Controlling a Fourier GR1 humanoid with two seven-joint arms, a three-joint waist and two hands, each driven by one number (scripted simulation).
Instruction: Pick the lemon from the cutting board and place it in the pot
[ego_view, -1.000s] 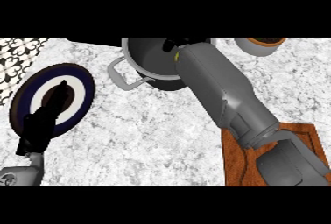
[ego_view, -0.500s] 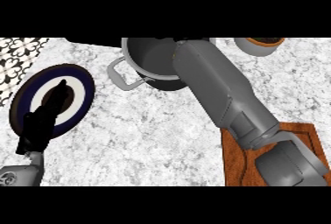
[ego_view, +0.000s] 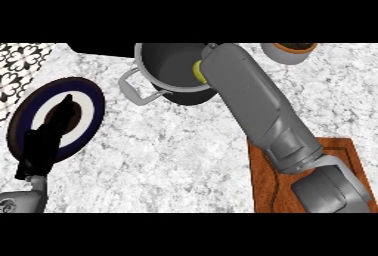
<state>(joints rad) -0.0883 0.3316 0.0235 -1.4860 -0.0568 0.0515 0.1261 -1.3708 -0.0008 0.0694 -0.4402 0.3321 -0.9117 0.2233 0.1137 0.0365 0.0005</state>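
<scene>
The lemon (ego_view: 197, 71) hangs over the mouth of the pot (ego_view: 164, 64), beneath the right forearm (ego_view: 251, 102), which hides the right hand; its hold cannot be told. The left hand (ego_view: 43, 142) rests open, well apart.

Kitchen: marble counter (ego_view: 184, 150), pot (ego_view: 166, 57), plate (ego_view: 90, 101), wooden cutting board (ego_view: 266, 195).

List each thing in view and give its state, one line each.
Pot: upright, no lid.
Lemon: at the pot's mouth, mostly hidden by the right forearm.
Cutting board: flat, no lemon on it.
Left hand: open, resting, fingers up.
Plate: flat, partly behind that hand.
</scene>
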